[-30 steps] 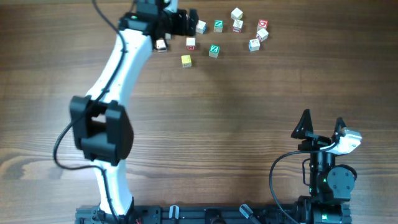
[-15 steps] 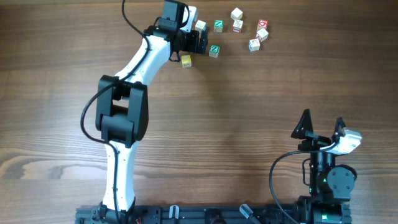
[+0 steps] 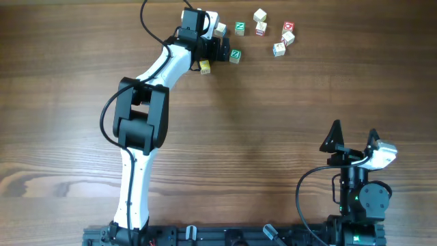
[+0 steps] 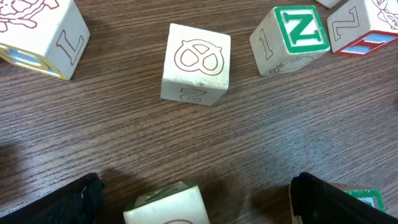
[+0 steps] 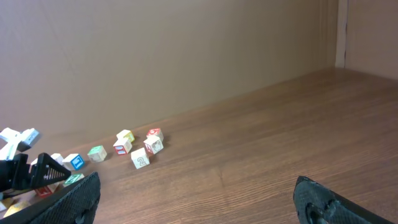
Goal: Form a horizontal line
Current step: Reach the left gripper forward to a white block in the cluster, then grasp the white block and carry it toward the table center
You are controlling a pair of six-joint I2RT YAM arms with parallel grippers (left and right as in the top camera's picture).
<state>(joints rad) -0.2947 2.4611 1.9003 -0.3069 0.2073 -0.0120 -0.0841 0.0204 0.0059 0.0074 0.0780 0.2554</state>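
No horizontal line yet: the small pale wooden letter cubes [image 3: 261,27] lie scattered at 12 o'clock on the brown wooden tabletop [image 3: 273,137]. Left claw [image 3: 222,49] is spread wide at the cluster's 9 o'clock end, with one pale near cube [image 4: 165,208] between its fingers; looks lined up for a pick. Right claw [image 3: 354,133] is wide too and empty at 4 o'clock, likely parked clear.

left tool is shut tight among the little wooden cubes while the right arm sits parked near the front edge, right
Not shut: the left wrist view shows the left tool open, its jaws wide apart either side of a pale wooden cube. The rest holds.
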